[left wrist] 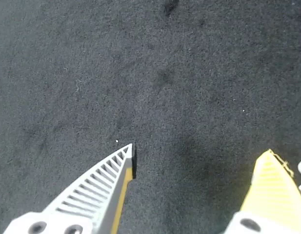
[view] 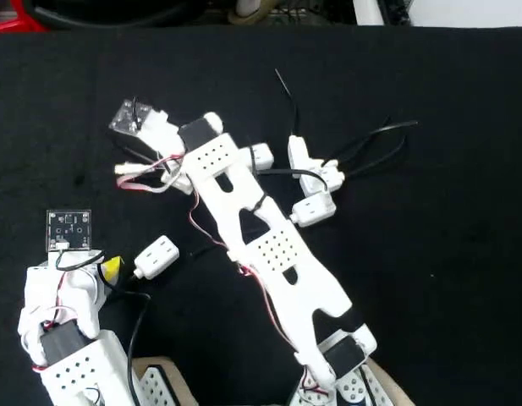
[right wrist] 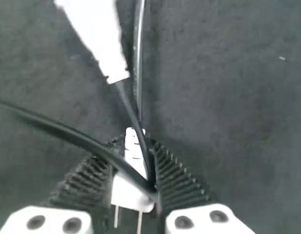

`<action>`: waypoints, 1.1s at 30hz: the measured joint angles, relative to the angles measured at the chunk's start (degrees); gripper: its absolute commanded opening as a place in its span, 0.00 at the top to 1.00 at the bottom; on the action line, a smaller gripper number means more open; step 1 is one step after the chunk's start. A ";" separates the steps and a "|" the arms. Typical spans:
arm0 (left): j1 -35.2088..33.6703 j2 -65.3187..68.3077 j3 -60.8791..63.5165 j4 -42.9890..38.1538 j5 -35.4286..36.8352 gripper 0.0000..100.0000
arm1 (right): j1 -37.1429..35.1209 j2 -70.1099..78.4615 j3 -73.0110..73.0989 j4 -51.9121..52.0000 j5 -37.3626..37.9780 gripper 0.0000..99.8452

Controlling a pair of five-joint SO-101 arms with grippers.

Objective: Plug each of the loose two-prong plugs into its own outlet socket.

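Now, the right gripper (right wrist: 135, 144) is clamped on a white two-prong plug (right wrist: 130, 192). Its dark ridged fingers (right wrist: 177, 180) press in from both sides, and the prongs poke back toward the wrist. A black cable (right wrist: 67, 132) crosses over the plug's face. A second white piece (right wrist: 99, 39) with its own dark lead lies on the cloth just past the fingertips.

Over to the landmark: a lone white outlet socket (view: 156, 256) lies flat on the black table (view: 430, 321). The left gripper (left wrist: 200, 151) hangs just beside that socket, jaws spread wide. One white finger (left wrist: 99, 180) and one yellow finger (left wrist: 272, 190) have bare cloth between them, gripping nothing.

The right arm (view: 269, 245) stretches past the socket on its other side. Beyond that arm, well apart from the socket, a cluster of white connectors (view: 314, 207) and thin black leads sprawls.
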 measured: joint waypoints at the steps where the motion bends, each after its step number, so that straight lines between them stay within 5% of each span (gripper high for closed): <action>1: 0.00 0.00 0.00 0.00 0.00 0.62 | 0.00 0.09 -3.16 2.73 0.09 0.99; 11: 0.00 0.00 0.00 0.00 0.00 0.62 | 0.35 -11.78 2.29 7.30 -6.15 0.99; 23: 1.58 0.00 0.00 0.00 0.00 0.62 | 3.52 -56.00 71.30 6.77 -8.62 0.99; 28: 1.58 0.00 0.00 0.00 0.00 0.62 | 7.65 -63.12 92.66 -2.20 -3.78 0.98; 33: 1.58 0.00 0.00 0.00 0.00 0.62 | 9.67 -65.32 107.87 -16.53 -0.26 0.81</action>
